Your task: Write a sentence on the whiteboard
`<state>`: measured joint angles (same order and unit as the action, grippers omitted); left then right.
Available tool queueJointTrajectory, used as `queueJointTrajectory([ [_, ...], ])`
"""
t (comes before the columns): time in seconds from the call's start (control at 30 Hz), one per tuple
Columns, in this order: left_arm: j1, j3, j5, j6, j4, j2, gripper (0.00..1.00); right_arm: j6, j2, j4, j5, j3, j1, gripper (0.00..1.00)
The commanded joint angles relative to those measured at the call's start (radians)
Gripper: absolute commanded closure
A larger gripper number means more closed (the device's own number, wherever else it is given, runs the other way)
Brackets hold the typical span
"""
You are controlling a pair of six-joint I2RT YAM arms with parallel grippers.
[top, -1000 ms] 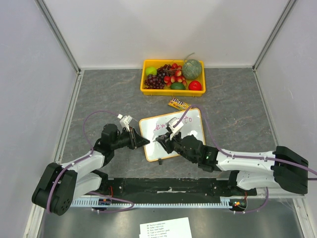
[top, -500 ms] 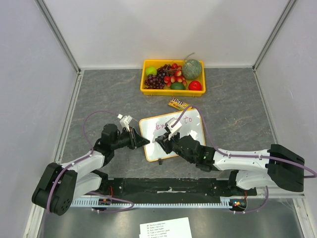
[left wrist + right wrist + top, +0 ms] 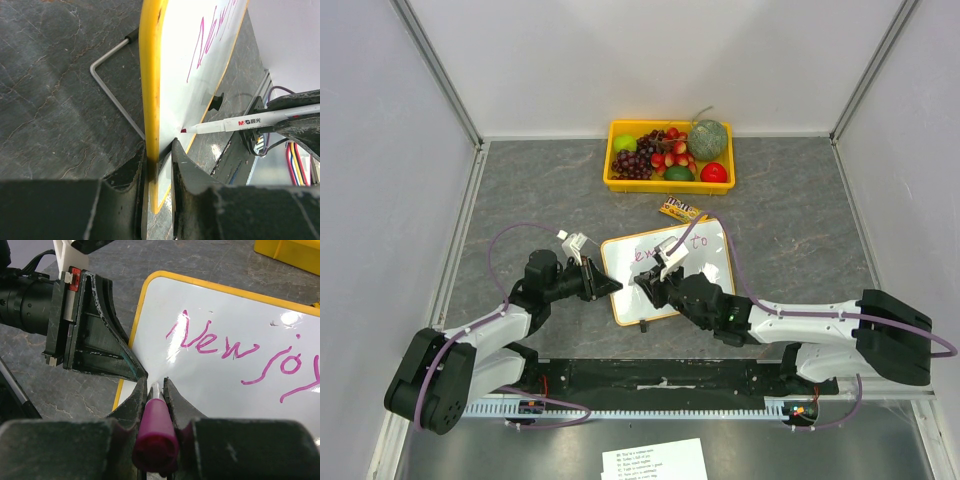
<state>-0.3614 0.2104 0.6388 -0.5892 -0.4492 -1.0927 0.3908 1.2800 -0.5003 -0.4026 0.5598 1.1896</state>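
The whiteboard with its yellow-orange frame stands tilted mid-table. My left gripper is shut on its left edge, and the left wrist view shows the frame pinched between that gripper's jaws. The sentence, in pink cursive, runs along the board's upper part. My right gripper is shut on a white marker with a purple end cap. The marker's tip touches the board low at its left side, close to the left fingers.
A yellow basket of fruit sits at the back. A candy packet lies just behind the board. The board's wire stand rests on the grey table behind it. A printed paper sheet lies at the near edge.
My right gripper has held the marker almost still at the board. The left gripper has stayed in place on the board's edge.
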Motion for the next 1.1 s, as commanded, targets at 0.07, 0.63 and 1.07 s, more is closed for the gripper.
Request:
queueJointTrajectory([
  [0.07,-0.002,0.009,-0.059,0.072,0.040,-0.009,0.98,0.011,0.005,-0.017,-0.065,0.022,0.004,1.00],
  [0.63,-0.002,0.011,-0.059,0.072,0.041,-0.009,0.98,0.028,-0.018,0.028,-0.168,0.031,0.004,1.00],
  [1.07,-0.002,0.012,-0.057,0.071,0.040,-0.013,0.98,0.023,0.018,0.015,-0.139,0.080,0.004,1.00],
])
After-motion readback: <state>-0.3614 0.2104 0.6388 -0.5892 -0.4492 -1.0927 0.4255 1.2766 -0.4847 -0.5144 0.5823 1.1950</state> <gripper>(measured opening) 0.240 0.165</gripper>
